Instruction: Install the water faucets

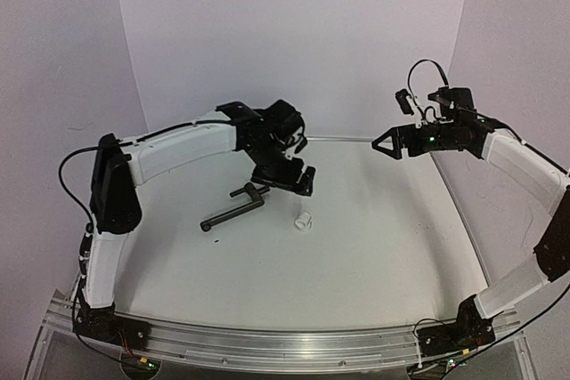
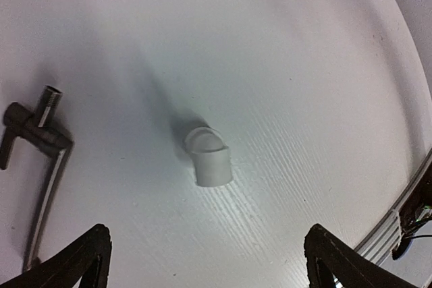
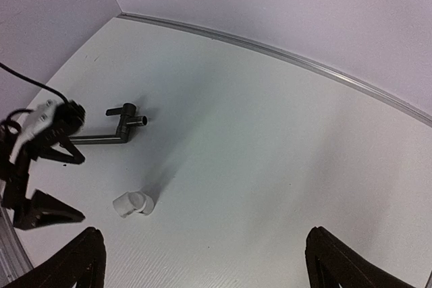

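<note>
The black faucet pipe [image 1: 233, 206] lies flat on the white table, its bent valve end toward the back. The white plastic fitting [image 1: 304, 220] lies just to its right, apart from it. My left gripper [image 1: 289, 184] hovers open and empty just behind both. In the left wrist view the fitting [image 2: 208, 158] lies ahead of the wide-open jaws and the faucet's threaded end [image 2: 40, 123] is at the left. My right gripper [image 1: 385, 142] is open, empty and raised at the back right. Its wrist view shows the faucet [image 3: 115, 129] and the fitting [image 3: 132, 203] far off.
The white table [image 1: 383, 246] meets upright white walls at the back and sides. A metal rail [image 1: 285, 344] runs along the near edge between the arm bases. The left arm's gripper shows at the left of the right wrist view [image 3: 34, 166].
</note>
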Tool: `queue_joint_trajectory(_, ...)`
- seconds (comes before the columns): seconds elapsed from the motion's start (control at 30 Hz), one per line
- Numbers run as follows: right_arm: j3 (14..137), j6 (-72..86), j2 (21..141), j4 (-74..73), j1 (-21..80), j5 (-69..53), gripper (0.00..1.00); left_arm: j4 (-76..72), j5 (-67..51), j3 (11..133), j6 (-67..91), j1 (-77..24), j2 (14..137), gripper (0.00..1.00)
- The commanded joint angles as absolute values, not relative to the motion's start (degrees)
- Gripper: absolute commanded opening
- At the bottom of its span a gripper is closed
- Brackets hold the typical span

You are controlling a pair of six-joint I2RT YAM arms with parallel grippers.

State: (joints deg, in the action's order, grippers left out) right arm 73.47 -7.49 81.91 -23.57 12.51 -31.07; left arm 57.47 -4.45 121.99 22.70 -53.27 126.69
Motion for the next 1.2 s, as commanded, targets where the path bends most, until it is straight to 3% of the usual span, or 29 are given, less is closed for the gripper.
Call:
queue_joint_trajectory(0.0,75.3,-8.1,81.9,-22.3,12.4,-33.5,0.98,54.6,-3.8,114.1,16.8,-45.9,117.2,1.0)
queue_joint_trajectory(0.3,76.4,-8.0,84.1,-22.3,12.4,-36.7,0.98,59.0,-1.1,107.2,4.4,-38.8,113.8,0.95)
queue_joint_trajectory(0.53,77.5,-6.8,86.5,-22.2,12.3,-40.6,0.98,46.4,-5.5,92.6,-3.6,-35.9,108.7,0.91)
queue_joint_trajectory(1.0,78.0,-6.1,88.8,-22.3,12.4,-42.9,0.98,36.3,-9.8,85.4,-10.0,-33.0,114.9,0.71)
queue_joint_trajectory(1.17,78.0,-6.2,89.4,-22.3,12.3,-43.1,0.98,36.5,-10.2,85.3,-11.9,-32.9,117.2,0.59)
